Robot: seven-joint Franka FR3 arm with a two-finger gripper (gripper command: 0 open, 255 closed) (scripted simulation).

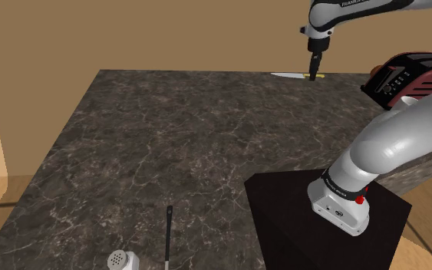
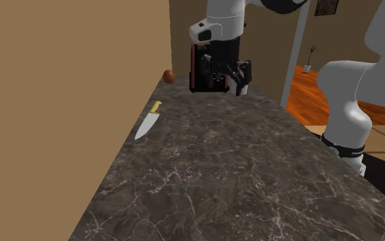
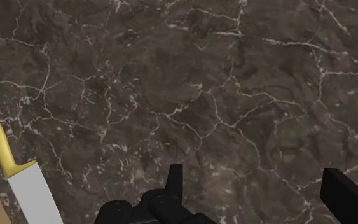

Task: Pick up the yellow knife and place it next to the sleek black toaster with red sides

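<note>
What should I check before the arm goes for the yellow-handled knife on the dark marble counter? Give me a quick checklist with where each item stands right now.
1. Black gripper open and holding nothing: ok, its fingers stand apart with only counter between them.
2. Yellow-handled knife with pale blade free to grab: ok, it lies flat on the dark marble counter with nothing on top of it.
3. Gripper lined up over the handle: not ok, the knife lies off to one side of the fingers.
4. Room beside the black toaster with red sides: cannot tell, the arm covers part of it.
</note>
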